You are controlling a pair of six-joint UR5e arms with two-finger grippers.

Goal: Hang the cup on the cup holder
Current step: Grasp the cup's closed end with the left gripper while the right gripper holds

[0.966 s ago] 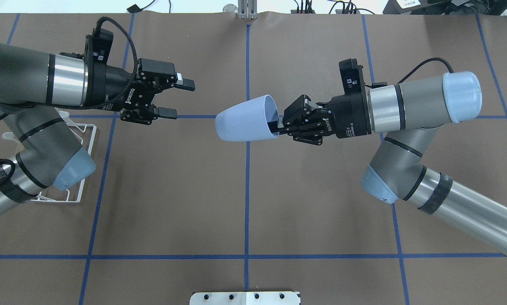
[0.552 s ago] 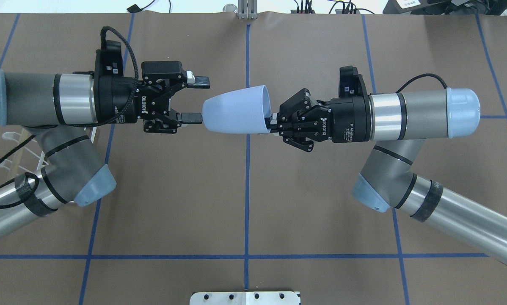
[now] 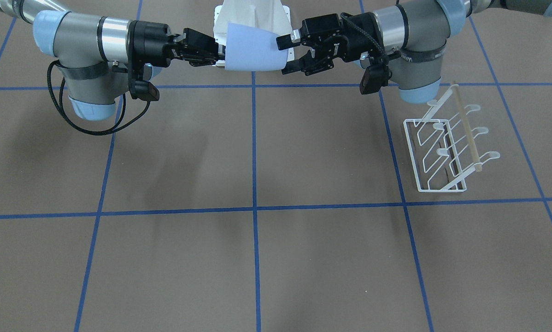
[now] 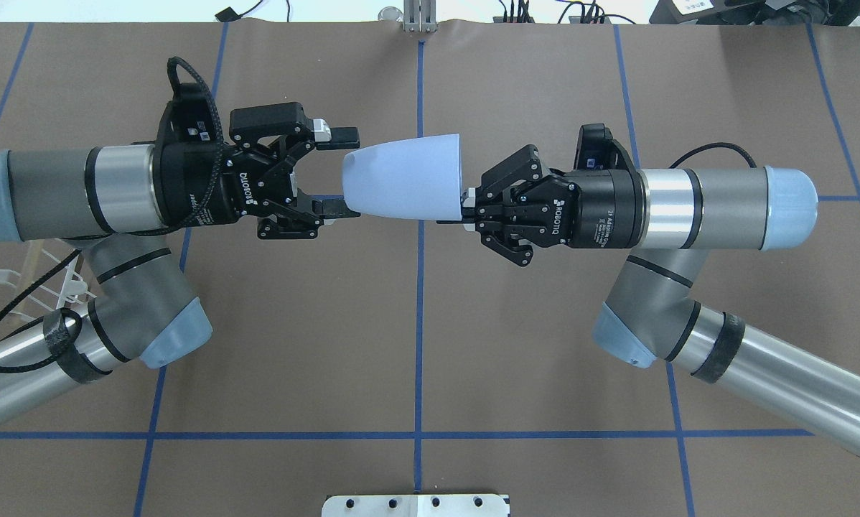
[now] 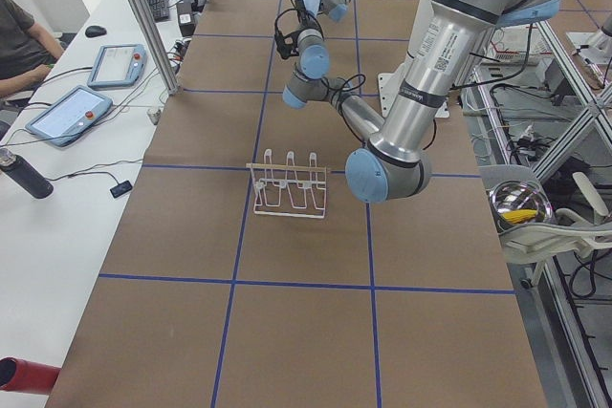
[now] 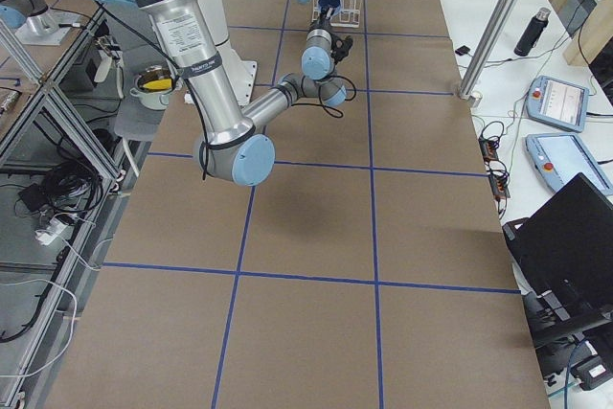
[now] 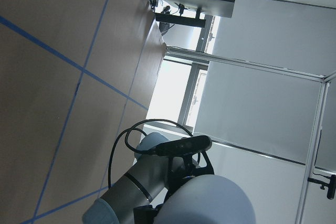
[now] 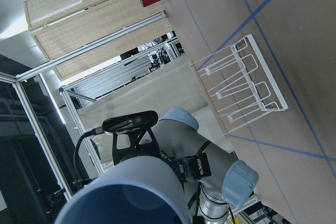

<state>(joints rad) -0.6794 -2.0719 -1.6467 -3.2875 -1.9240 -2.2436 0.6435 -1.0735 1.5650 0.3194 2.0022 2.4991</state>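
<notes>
cup (image 4: 403, 177) sideways, right end effector (image 4: 464, 205) gripping rim

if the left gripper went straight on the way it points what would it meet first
The cup: its narrow base lies just ahead of the open left gripper, while the right gripper holds its rim.

The brand name ROBOTIQ stands in white letters on the black body of the right gripper (image 4: 464, 205), just right of the cup (image 4: 401, 176). Next to it, farther from the cup, smaller white print begins "2F Adaptive"; the rest is unreadable. ROBOTIQ also marks the left gripper (image 4: 337, 171), left of the cup.
</notes>
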